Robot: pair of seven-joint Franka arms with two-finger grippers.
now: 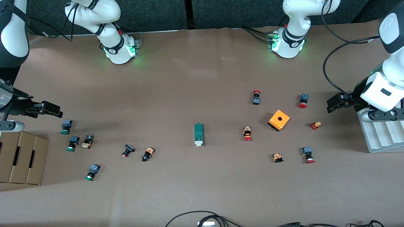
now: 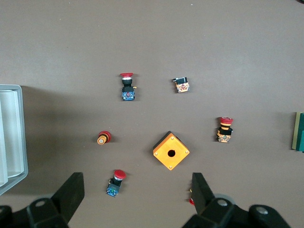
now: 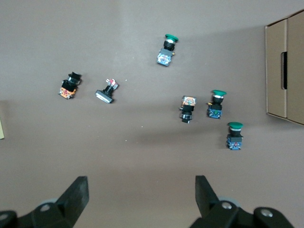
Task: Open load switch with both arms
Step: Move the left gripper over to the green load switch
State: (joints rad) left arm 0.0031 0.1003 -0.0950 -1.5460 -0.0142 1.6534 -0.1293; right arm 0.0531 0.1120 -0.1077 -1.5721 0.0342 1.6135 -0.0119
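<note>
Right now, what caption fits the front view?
Load switch lies untouched mid-table among scattered push buttons; left end effector and right end effector hover open over the table's ends.

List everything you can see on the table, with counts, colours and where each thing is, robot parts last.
load switch: one, dark green with a white end, mid-table.
orange box: one, with a hole on top, toward the left arm's end.
red-capped buttons: several, around the orange box.
green-capped buttons: three, toward the right arm's end.
cardboard box: one, brown, at the right arm's end.
grey tray: one, at the left arm's end.
left end effector: black, open, above the table beside the tray.
right end effector: black, open, above the table by the cardboard box.
</note>
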